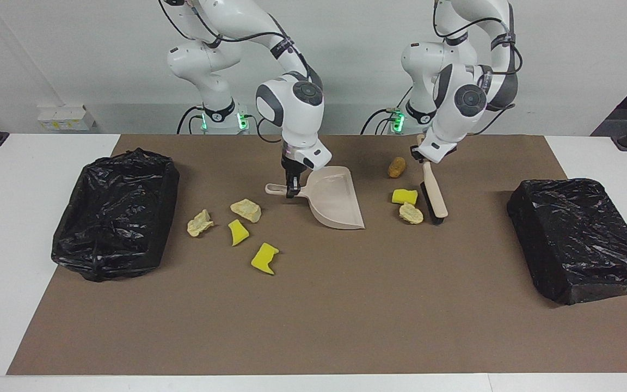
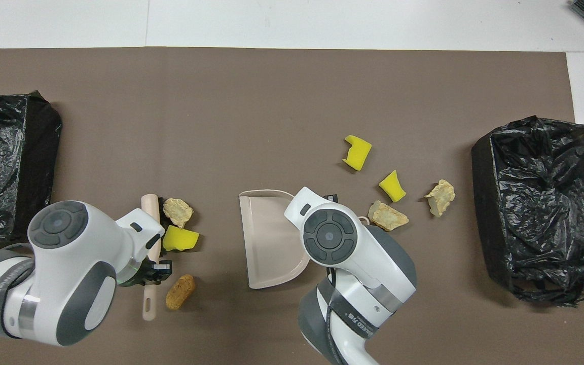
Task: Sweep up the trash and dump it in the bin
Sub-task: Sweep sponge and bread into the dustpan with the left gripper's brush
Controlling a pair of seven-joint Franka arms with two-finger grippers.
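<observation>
My right gripper (image 1: 292, 190) is shut on the handle of the beige dustpan (image 1: 338, 198), whose wide lip points toward the left arm's end. My left gripper (image 1: 422, 157) is shut on the wooden brush (image 1: 434, 196). Its dark bristles sit against a beige chunk (image 1: 411, 213) and a yellow sponge bit (image 1: 404, 196). The golden-brown lump (image 1: 397, 167) lies nearer the robots. Several more scraps of trash (image 1: 246, 210) lie between the dustpan and the open black-lined bin (image 1: 115, 212). From overhead I see the brush (image 2: 149, 213), dustpan (image 2: 271, 238), lump (image 2: 180, 291) and left gripper (image 2: 154, 271).
A second black-bagged bin (image 1: 580, 239) stands at the left arm's end of the brown mat (image 1: 313, 316). White table (image 1: 14, 163) borders the mat. In the overhead view the open bin (image 2: 540, 213) lies just past the scattered scraps (image 2: 357, 152).
</observation>
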